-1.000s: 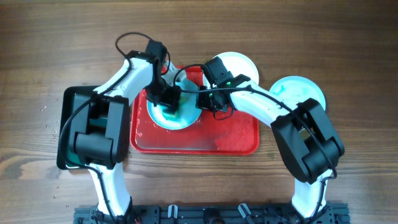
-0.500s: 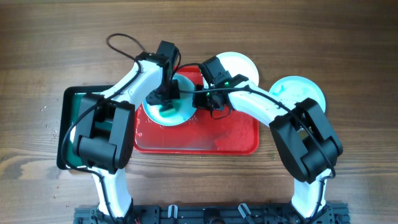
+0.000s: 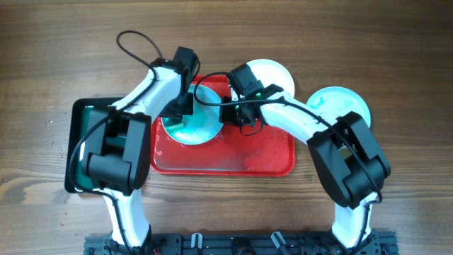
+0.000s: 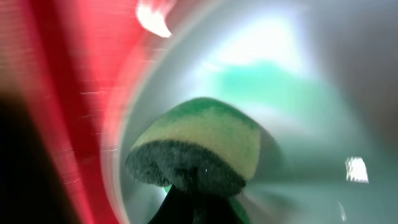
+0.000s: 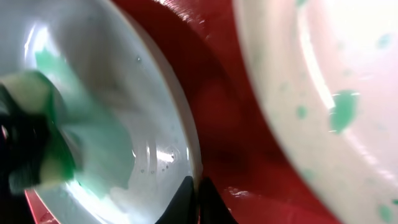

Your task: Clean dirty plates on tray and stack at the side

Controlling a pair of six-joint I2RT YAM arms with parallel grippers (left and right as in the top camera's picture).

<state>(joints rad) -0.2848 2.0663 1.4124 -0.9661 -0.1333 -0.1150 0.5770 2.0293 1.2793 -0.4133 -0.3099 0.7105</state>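
Red tray (image 3: 269, 159) mid-table, nearer near edge. On its far-left part, teal-smeared plate (image 3: 205, 127). Left gripper (image 3: 180, 108) clamped on green-yellow sponge (image 4: 199, 146), which is pressed to plate's left side. Right gripper (image 5: 196, 194) pinched tight on plate's right rim. Second plate (image 3: 272, 71) overlaps tray's far rim. Third plate (image 3: 341, 103) on wood toward right edge.

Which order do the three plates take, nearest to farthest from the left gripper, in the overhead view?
1. Teal-smeared plate on the red tray, right under the left gripper and its sponge.
2. White plate by the tray's far right corner.
3. Pale-teal plate, off the tray to its right.
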